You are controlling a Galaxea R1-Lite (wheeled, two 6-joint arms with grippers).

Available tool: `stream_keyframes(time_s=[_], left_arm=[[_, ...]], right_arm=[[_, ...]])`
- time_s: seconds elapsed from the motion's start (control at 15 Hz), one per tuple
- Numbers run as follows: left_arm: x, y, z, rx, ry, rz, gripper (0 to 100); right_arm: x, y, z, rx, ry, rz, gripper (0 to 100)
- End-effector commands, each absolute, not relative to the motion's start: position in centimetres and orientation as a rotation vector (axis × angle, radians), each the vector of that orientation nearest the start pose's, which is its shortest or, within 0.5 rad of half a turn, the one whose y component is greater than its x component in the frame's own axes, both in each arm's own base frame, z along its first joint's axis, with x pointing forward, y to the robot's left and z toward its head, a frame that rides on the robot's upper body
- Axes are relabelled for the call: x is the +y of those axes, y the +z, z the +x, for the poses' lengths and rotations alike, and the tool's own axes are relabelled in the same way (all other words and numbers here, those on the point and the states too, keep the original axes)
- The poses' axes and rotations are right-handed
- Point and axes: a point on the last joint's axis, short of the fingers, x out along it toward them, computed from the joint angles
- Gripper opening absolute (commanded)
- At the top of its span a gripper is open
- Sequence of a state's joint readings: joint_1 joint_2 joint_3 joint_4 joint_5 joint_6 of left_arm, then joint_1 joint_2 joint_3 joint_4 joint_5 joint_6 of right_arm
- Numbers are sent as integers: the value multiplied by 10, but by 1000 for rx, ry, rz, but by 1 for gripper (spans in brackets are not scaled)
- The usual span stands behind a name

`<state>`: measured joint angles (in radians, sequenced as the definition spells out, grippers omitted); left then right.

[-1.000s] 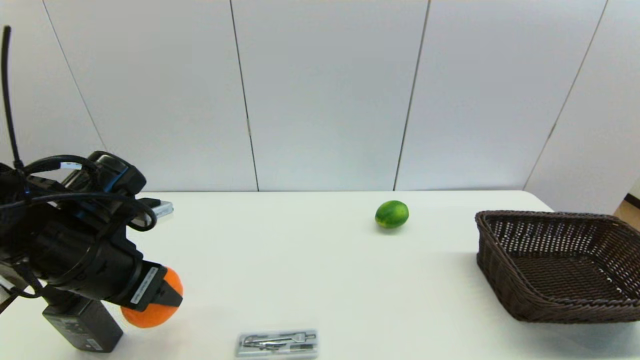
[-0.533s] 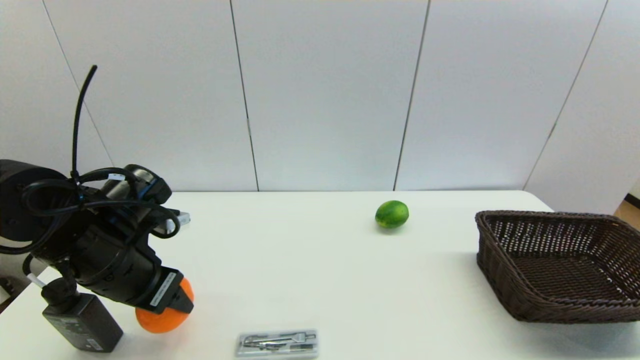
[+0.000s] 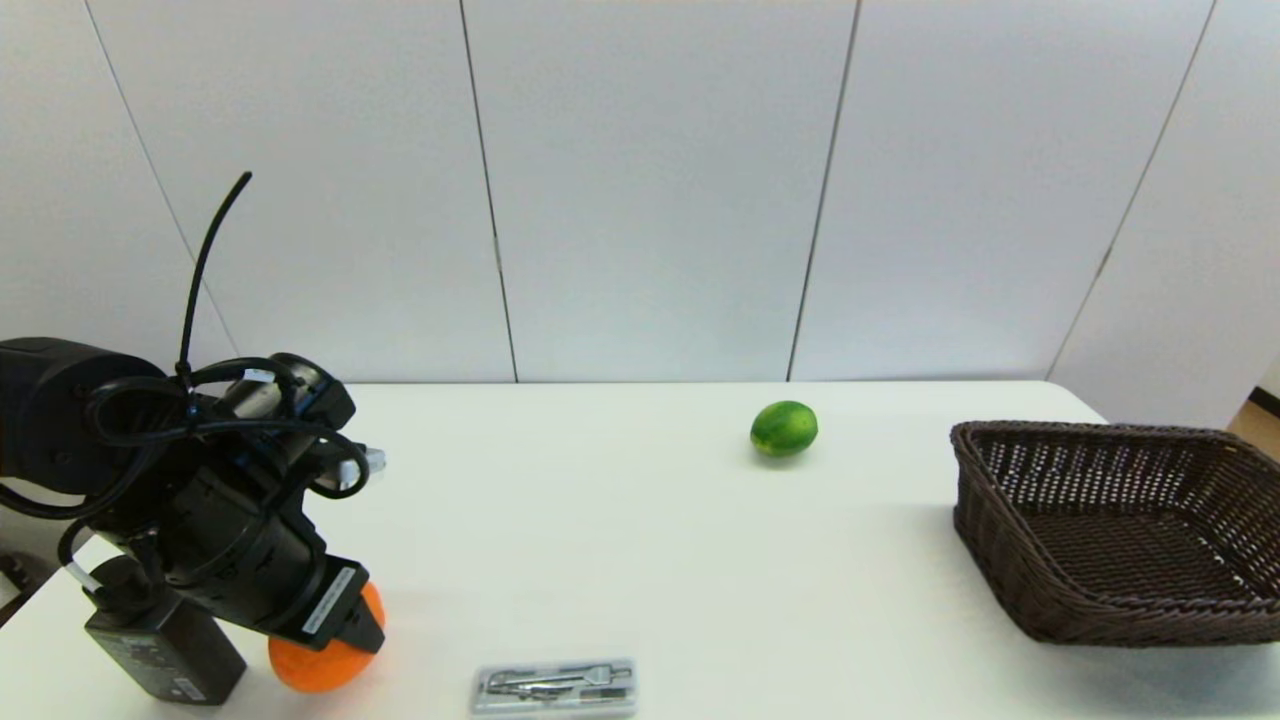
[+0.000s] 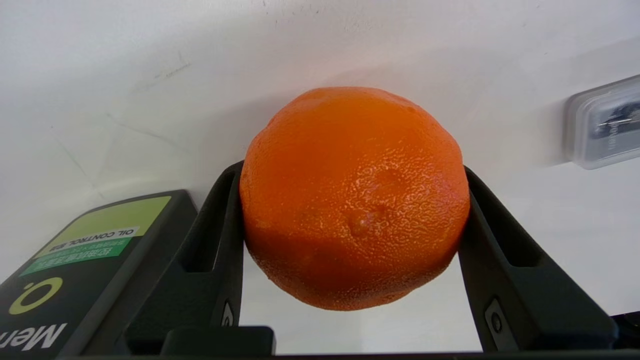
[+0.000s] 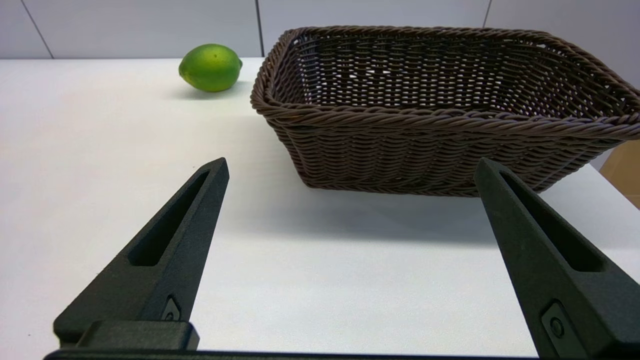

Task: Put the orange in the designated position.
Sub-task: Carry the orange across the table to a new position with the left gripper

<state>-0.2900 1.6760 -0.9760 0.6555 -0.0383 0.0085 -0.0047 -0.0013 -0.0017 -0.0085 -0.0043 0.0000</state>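
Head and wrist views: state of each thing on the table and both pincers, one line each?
orange: gripped between the left pincer's fingers, low at the table's near left.
left pincer: shut on the orange.
right pincer: open, holding nothing, facing the basket.
green lime-like fruit: lying free on the table.
wicker basket: upright, nothing inside.
black box: lying beside the orange.
clear plastic case: lying flat, closed.
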Motion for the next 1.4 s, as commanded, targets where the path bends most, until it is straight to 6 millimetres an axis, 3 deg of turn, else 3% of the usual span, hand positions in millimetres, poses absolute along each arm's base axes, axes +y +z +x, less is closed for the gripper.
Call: stream_keyframes(time_s=[0.07, 1.4], left_arm=[[-67, 140, 223, 1373, -280, 180, 0], [-62, 138, 224, 1388, -195, 98, 0]], right_arm=[[0, 77, -23, -11, -9, 0, 100], [0, 77, -23, -12, -9, 0, 100]])
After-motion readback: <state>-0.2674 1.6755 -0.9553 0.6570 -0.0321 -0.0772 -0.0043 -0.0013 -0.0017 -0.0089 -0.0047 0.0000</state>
